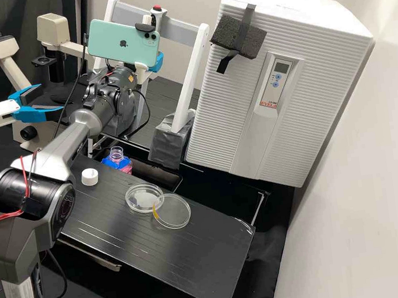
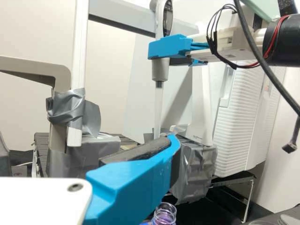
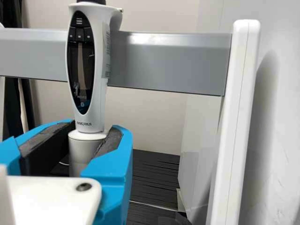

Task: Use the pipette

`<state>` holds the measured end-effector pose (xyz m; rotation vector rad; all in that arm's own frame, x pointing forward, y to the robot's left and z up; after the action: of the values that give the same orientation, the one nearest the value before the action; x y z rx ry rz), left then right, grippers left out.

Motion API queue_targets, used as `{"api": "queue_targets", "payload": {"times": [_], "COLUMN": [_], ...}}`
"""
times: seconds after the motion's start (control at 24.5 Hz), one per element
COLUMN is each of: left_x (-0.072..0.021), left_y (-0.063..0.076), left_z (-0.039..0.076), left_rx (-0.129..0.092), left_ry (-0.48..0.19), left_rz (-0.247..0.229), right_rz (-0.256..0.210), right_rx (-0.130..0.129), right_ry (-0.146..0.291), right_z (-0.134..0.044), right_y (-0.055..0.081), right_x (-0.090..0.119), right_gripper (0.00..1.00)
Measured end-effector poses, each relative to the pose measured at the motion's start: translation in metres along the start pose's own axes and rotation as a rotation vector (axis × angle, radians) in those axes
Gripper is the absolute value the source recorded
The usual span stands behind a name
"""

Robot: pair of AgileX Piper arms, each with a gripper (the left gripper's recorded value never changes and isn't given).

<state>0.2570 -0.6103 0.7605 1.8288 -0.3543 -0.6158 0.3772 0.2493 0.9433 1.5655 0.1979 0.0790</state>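
- Two dishes (image 1: 143, 196) and a cap sit on the tabletop (image 1: 197, 255), a bottle behind its back edge, in the high view; the left wrist view adds the pipette's (image 2: 159, 70) long tip.
- Right gripper (image 3: 75, 140) clamps the upright pipette, at the bottle's 12 o'clock.
- Left gripper (image 1: 34, 104), at the pipette's 9 o'clock, gapes wide, empty.

The tall white ribbed plastic cabinet (image 1: 233, 115) has fine horizontal ridges, a pale grey panel with blue buttons and red lettering, and a black foam block (image 1: 237, 37) at its upper edge. Just beside the cabinet, silver-grey duct tape (image 1: 168, 136) wraps a white frame post. In front of the cabinet lies the black grooved counter (image 1: 198, 260), bearing a white round cap (image 1: 89, 177) and two clear round dishes (image 1: 172, 210), with a clear bottle of pink-violet liquid (image 1: 118, 160) behind its back edge. Farther from the cabinet are a mint-green phone (image 1: 121, 43) and the white slim pipette (image 3: 89, 70) with its black front panel, flanked by the right gripper (image 3: 84, 140) in bright blue with dark grey pads
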Motion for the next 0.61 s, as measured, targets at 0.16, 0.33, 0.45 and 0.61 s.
{"api": "queue_targets", "payload": {"times": [0.16,0.33,0.45,0.61], "left_x": [0.0000,0.0000,-0.0003,-0.0003], "left_y": [0.000,0.000,0.000,0.000], "left_z": [0.000,0.000,0.000,0.000], "left_rx": [0.000,0.000,0.000,0.000], "left_ry": [0.000,0.000,0.001,0.001], "left_rz": [0.000,0.000,-0.002,-0.002], "right_rz": [-0.007,-0.017,-0.020,-0.016], "right_rx": [0.001,-0.005,-0.014,-0.001], "right_ry": [0.008,0.011,0.019,0.024], "right_z": [-0.003,-0.004,-0.002,0.001], "right_y": [-0.003,-0.006,-0.013,-0.016], "right_x": [0.000,0.000,0.000,0.001], "right_gripper": [0.00,0.00,0.00,0.00]}}
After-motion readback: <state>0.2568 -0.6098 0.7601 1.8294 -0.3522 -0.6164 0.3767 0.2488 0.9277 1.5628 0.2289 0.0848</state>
